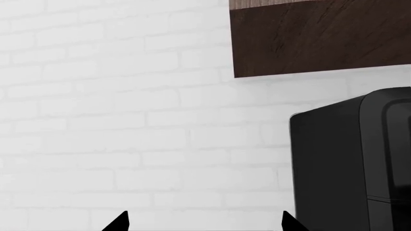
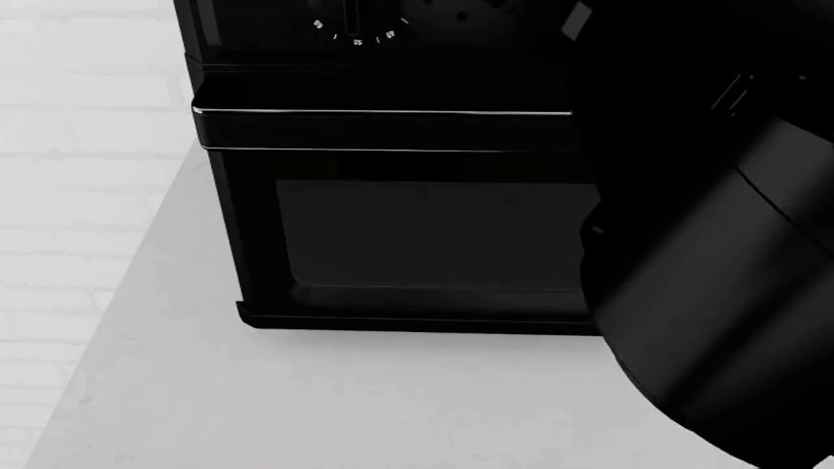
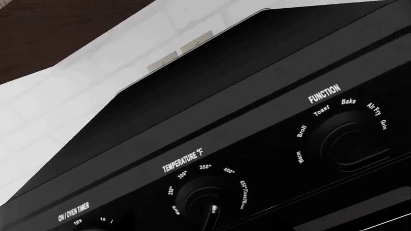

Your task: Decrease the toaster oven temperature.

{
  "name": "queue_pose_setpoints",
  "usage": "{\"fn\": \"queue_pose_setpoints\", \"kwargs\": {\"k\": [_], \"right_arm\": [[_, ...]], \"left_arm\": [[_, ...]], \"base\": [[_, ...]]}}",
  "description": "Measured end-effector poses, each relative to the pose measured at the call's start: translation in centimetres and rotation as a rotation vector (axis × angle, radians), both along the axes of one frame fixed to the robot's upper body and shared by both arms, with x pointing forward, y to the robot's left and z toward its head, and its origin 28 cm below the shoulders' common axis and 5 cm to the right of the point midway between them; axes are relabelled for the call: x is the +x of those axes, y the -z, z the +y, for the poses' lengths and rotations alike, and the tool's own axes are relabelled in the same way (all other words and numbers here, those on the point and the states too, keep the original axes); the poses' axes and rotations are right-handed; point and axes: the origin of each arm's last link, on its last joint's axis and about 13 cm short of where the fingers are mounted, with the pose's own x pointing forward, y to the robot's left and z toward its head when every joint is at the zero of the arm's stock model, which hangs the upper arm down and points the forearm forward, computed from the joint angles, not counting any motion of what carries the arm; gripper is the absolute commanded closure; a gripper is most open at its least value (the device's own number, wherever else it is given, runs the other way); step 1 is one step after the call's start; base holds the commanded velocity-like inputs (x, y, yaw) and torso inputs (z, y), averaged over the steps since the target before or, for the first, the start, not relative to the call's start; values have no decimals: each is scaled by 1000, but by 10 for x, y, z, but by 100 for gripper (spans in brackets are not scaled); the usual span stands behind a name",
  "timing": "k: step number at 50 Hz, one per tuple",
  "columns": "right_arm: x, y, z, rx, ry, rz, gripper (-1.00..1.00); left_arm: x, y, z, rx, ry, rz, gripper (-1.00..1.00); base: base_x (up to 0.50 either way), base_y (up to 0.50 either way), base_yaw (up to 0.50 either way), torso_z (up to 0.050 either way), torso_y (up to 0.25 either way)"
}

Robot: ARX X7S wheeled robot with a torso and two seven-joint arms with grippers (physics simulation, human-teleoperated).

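The toaster oven (image 2: 391, 244) is a glossy black box on the grey counter, with a dark glass door and a wide bar handle (image 2: 378, 129) with a thin silver edge. In the right wrist view its control panel (image 3: 257, 144) takes up the lower right of the frame at close range. The temperature knob (image 3: 200, 201) has a white mark on its lower side, and the function knob (image 3: 353, 143) is beside it. My right gripper's fingers do not stand out against the black panel. My left gripper (image 1: 204, 224) is open and empty, facing the brick wall beside the oven's side (image 1: 353, 159).
My right arm (image 2: 729, 293) covers the oven's right part in the head view. A white brick wall (image 1: 128, 120) stands behind the counter (image 2: 326, 391), with a dark wood cabinet (image 1: 321, 38) above. A timer dial label (image 3: 74, 211) sits at the panel's end.
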Motion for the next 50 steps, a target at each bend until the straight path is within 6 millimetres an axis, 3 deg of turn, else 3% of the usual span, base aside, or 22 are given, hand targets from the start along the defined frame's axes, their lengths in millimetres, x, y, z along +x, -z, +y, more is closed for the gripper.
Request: {"fn": "queue_pose_setpoints", "kwargs": {"k": [50], "right_arm": [[18, -3, -5, 22, -26, 22, -100]], "left_arm": [[0, 3, -2, 18, -2, 11, -100]], "base": [[0, 0, 0, 0, 0]]}}
